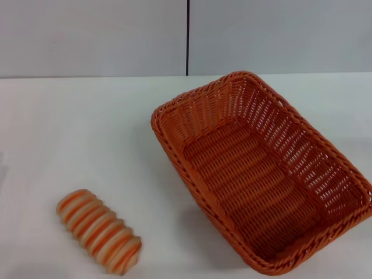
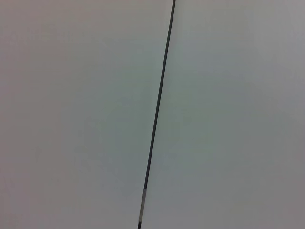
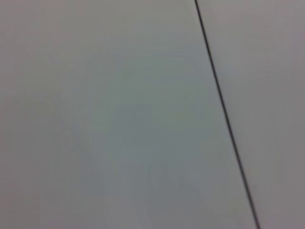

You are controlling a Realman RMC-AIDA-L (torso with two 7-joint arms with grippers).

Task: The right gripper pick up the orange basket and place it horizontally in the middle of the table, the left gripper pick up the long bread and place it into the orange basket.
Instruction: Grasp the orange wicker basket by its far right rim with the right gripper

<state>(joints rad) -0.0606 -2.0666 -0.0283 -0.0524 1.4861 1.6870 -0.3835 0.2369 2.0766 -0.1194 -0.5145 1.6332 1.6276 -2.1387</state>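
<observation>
1. Step in hand, by judgement: the very start, the basket pick not yet begun. Neither the right gripper nor the left gripper visible in any view, so no telling whether either pincer is spread or pressed together.
2. Orange basket (image 1: 261, 174) sitting upright on the table (image 1: 87, 133), right of centre, skewed: long axis running diagonally from the far middle toward the near right. Near right corner touching or just past the edge of the head view. Empty inside.
3. Long bread (image 1: 100, 231) lying flat near the front left, also on a diagonal, well apart from the basket, bare tabletop between.
4. Next move, as judged: bring the right arm in from the right, grab the braided rim on a long or short wall, lift, rotate until the long side runs left-right, set down mid-table. Openwork wall looks thin enough to pinch; a grip on 1 side may let the basket tilt.
5. Then the left arm for the bread: across the narrow ribbed width looks like the obvious grasp.
6. Surface: plain white, flat, matte, nothing else on it.
7. Room: pale grey wall panels (image 1: 279, 35) behind the table, 1 dark vertical seam (image 1: 188, 38) between them.
8. Both wrist views showing only grey panel (image 2: 71, 114) and a dark seam (image 3: 224, 114); arms apparently aimed at the wall, both moving, the right one faster.
</observation>
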